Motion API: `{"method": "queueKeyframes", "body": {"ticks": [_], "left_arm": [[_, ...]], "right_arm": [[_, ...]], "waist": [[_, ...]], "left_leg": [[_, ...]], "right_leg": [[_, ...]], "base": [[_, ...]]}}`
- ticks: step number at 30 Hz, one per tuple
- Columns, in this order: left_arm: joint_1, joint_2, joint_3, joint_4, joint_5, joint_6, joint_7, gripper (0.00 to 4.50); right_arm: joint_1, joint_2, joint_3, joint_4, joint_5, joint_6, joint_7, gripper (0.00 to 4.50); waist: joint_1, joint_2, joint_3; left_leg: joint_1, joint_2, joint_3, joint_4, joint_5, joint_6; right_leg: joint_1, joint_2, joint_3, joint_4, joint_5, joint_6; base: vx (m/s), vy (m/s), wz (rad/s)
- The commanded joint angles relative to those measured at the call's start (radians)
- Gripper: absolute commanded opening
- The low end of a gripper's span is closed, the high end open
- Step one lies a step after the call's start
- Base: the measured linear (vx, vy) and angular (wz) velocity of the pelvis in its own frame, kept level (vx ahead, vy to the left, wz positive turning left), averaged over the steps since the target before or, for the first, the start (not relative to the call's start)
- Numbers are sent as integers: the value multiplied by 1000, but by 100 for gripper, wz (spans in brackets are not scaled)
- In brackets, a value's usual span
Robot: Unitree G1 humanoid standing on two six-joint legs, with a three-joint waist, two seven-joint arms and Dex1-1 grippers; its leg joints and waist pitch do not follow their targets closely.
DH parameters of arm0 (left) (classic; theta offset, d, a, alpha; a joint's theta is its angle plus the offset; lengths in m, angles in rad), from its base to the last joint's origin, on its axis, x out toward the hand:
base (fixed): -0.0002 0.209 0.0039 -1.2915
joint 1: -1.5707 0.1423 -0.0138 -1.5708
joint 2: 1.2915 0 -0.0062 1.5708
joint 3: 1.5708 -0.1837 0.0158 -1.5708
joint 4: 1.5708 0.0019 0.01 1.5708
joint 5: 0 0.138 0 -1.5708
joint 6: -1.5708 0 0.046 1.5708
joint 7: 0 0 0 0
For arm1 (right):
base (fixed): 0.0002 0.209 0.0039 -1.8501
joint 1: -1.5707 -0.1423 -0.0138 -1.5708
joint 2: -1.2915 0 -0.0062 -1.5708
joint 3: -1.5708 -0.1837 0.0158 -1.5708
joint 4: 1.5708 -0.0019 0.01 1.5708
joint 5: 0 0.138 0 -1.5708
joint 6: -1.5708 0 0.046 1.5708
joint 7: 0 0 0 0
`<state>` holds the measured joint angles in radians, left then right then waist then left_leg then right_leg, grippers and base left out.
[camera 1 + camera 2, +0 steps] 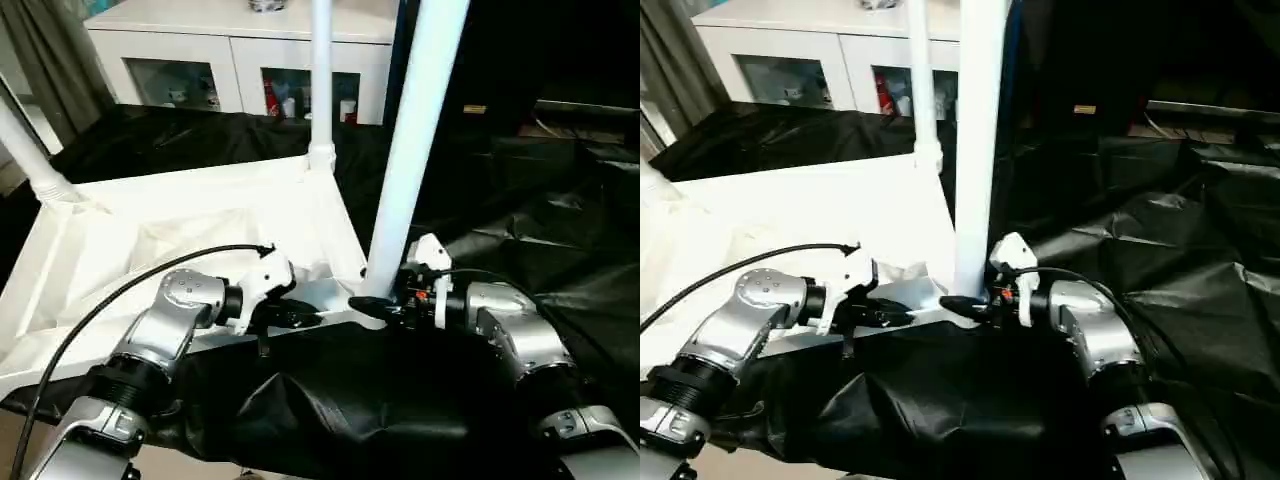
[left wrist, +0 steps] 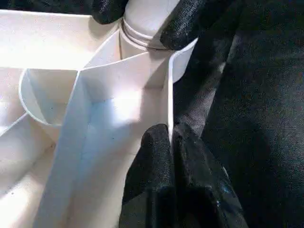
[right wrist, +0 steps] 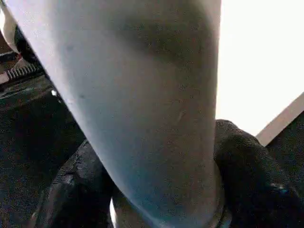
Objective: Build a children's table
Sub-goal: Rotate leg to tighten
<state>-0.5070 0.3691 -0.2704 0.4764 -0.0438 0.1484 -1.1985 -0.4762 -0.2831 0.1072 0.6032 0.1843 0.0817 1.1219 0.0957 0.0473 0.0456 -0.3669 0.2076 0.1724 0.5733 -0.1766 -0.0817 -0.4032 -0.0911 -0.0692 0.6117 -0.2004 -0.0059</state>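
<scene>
The children's table top (image 1: pixel 180 230) lies upside down on the black-draped work table. Three white legs stand up from its corners: one at the far left (image 1: pixel 30 150), one at the far right (image 1: pixel 320 80), one at the near right (image 1: pixel 415 140). My left gripper (image 1: pixel 300 315) is shut on the top's thin near rim (image 2: pixel 168 85), close to the near right corner. My right gripper (image 1: pixel 375 305) is at the foot of the near right leg (image 3: pixel 142 95). Its two black fingers (image 3: pixel 247 171) press against the leg's base from both sides.
A white glass-door cabinet (image 1: pixel 250 70) stands behind the work table, with a grey curtain (image 1: pixel 50 50) at the far left. Crumpled black cloth (image 1: pixel 520 220) covers the surface to the right. A black cable (image 1: pixel 120 290) arcs over my left forearm.
</scene>
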Motion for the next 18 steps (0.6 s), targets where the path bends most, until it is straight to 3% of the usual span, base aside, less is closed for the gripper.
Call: {"method": "queueKeyframes", "body": {"ticks": [1, 4, 7, 10, 11, 13, 18], "left_arm": [[-11, -26, 0, 14, -4, -5, 33, 0], [-36, -55, 14, 52, 9, -11, 103, 0], [-54, -73, 14, 82, 29, -13, 155, 0], [-108, -132, 31, 156, 59, -7, 292, 0], [-122, -150, 38, 172, 61, 0, 328, 0], [-158, -189, 50, 210, 70, 6, 406, 0], [-215, -264, 67, 286, 83, 4, 519, 0]], "right_arm": [[34, 24, 24, -14, 7, 29, 8, 264], [60, 44, 22, -21, 12, 35, -21, 259], [65, 61, 15, -12, 9, 23, -52, 259], [46, 125, -17, 50, -14, 2, -212, 259], [37, 145, -27, 74, -24, -4, -268, 259], [14, 193, -47, 131, -45, -17, -393, 258], [-46, 299, -86, 236, -72, -32, -645, 258]], "waist": [[2, -4, -69], [5, -2, -66], [10, -3, -59], [11, -6, -54], [7, -6, -47], [3, -8, -48], [-8, -6, -51]], "left_leg": [[3, 16, 4, -49, -133, 85], [6, 16, 5, -51, -157, 76], [10, 17, 4, -58, -217, 52], [22, 18, 1, -66, -278, 22], [19, 14, 0, -70, -304, 5], [25, 11, -6, -74, -331, -14], [22, 9, -6, -74, -325, -4]], "right_leg": [[62, -42, 34, -56, -7, -274], [59, -41, 35, -63, -49, -264], [56, -46, 36, -78, -197, -229], [49, -49, 40, -91, -308, -198], [49, -50, 39, -94, -371, -179], [48, -53, 37, -102, -444, -151], [46, -51, 39, -104, -402, -150]], "base": [[0, 0, 0], [0, 0, 0], [0, 0, 0], [0, 0, 0], [0, 0, 0], [0, 0, 0], [0, 0, 0]]}}
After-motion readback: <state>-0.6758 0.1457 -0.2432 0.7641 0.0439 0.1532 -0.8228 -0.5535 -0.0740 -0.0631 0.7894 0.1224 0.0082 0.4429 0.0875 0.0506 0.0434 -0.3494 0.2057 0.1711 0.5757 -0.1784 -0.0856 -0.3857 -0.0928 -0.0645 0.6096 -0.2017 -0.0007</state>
